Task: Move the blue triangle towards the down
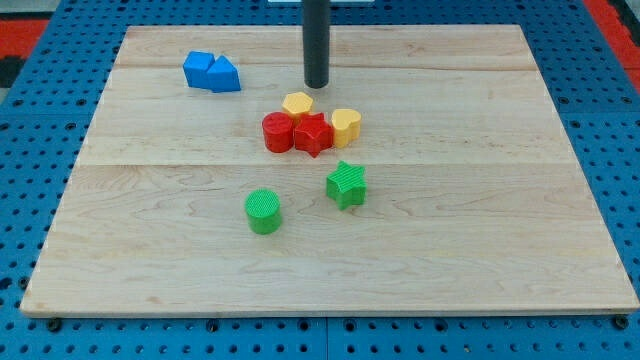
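Note:
Two blue blocks touch at the view's upper left: a blue cube-like block (199, 68) and, on its right, the blue triangle (224, 75). My tip (316, 86) is at the end of the dark rod, to the right of the blue triangle and clearly apart from it. It stands just above the yellow hexagon-like block (297, 104).
Below my tip is a tight cluster: the yellow block, a red cylinder (278, 132), a red star (313, 134) and a yellow heart-like block (345, 125). A green star (347, 184) and a green cylinder (264, 211) lie lower down. The wooden board (480, 200) lies on a blue pegboard.

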Motion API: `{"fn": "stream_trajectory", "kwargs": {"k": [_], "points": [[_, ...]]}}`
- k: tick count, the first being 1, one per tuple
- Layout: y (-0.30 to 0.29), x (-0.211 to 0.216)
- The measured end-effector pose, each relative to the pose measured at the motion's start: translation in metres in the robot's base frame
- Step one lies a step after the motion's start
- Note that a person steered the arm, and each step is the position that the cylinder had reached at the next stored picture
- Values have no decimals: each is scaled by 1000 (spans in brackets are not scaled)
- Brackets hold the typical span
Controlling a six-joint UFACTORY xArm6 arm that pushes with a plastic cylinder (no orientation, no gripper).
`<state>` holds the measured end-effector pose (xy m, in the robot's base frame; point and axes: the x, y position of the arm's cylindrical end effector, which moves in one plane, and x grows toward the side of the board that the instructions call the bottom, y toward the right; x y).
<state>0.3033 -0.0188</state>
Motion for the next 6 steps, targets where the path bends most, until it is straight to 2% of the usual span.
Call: {"fn": "stream_trajectory", "kwargs": {"k": [2,3,4,6], "points": [[-65,-38],[-108,-38],[-108,-3],[-108,5]]}}
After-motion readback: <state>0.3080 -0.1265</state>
